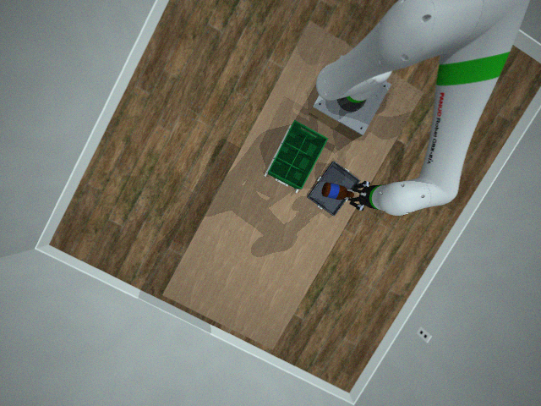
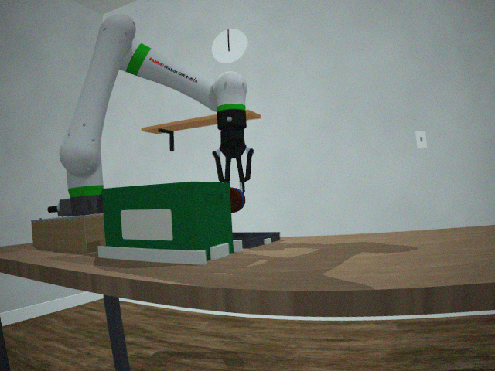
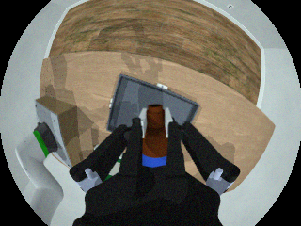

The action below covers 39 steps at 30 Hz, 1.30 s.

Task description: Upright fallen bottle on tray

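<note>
Over the tray: I've got the claw hanging nose-down off the wrist, and the brown bottle with its blue label band is up in the air with it.
Claw state: fingers pinched in narrow and stopped on the bottle's neck; from the wrist view the two fingers sit either side of the glass with the blue band just behind them.
Bottle position: lifted well above the grey tray, lying roughly horizontal, neck pointing toward the wrist; from the side only its round end peeks past the crate's corner.
Crate: green crate sits just beside the tray on the counter, apart from the claw, looking level.
Step in hand: I'd call this the carry-and-reorient stage; the pick is done, the stand-up is not.
Next move: I reckon the wrist has to swing so the base faces down, then lower until the base meets the tray floor.
Watch for: bottle slipping as it tilts, and a finger clipping the tray rim or the crate wall.
Release: open only once it sits flat.
</note>
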### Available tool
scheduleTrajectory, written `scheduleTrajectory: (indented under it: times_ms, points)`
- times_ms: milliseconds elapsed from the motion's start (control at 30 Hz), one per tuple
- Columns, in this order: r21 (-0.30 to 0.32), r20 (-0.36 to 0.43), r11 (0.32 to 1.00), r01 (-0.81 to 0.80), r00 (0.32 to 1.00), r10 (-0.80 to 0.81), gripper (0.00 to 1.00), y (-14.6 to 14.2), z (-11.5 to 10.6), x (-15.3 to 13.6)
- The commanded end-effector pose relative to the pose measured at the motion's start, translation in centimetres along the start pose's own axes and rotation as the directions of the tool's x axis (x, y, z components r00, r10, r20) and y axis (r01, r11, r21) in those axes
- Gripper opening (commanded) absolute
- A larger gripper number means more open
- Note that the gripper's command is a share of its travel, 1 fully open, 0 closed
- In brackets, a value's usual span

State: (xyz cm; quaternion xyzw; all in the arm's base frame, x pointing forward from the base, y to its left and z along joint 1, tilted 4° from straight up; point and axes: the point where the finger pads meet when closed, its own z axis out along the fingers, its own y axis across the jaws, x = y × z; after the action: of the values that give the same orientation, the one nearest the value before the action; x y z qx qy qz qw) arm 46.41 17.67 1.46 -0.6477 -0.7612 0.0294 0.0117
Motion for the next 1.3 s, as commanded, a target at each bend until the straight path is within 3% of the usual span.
scheduleTrajectory:
  times_ms: [0,1267]
  points:
    - [0.000,0.000,1.000,0.000,1.000,0.000,0.00,0.0,-0.5,0.0]
    - [0.000,0.000,1.000,0.000,1.000,0.000,0.00,0.0,-5.5,0.0]
